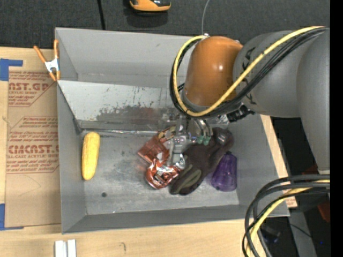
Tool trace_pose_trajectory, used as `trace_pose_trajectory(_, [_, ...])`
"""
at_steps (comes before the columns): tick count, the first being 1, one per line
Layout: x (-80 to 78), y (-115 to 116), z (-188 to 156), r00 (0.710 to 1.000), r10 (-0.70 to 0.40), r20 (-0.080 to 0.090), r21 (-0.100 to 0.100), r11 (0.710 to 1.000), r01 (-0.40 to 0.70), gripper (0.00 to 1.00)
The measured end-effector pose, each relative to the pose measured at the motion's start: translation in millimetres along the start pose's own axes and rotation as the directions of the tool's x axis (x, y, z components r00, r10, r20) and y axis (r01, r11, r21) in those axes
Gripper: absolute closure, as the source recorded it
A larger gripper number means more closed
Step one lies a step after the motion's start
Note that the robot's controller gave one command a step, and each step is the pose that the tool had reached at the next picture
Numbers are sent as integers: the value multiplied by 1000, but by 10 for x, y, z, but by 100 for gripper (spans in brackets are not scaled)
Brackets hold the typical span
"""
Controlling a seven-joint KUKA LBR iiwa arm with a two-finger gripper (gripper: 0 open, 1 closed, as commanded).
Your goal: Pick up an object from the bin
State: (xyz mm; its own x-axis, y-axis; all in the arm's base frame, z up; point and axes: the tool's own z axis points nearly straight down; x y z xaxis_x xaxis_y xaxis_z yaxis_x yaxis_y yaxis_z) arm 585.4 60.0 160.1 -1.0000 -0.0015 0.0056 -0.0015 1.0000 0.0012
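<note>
Gripper (177, 153): low, directly above crumpled red-and-silver wrapper (158, 174), middle of bin (118, 189). Grip state: cannot tell.

A crumpled red and silver wrapper (159, 170) lies on the floor of the bin (118, 189), a little right of the middle. It is creased and bunched up, with shiny patches facing upward. Its upper, duller red part may be a separate piece. Its right edge touches a dark brown glove (195, 169).
</note>
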Motion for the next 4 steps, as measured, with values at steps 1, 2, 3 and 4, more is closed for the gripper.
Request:
trace_pose_trajectory(1, [-17, -2, -46, 1000, 1, 7, 0, 1000, -1, 0])
trace_pose_trajectory(2, [-25, -33, 105, 996, -92, 13, 1, 996, 92, 0])
trace_pose_trajectory(3, [-7, -90, 740, 976, -218, 10, 3, 976, 218, 0])
trace_pose_trajectory(4, [18, -133, 862, 984, -177, 17, 2, 984, 177, 100])
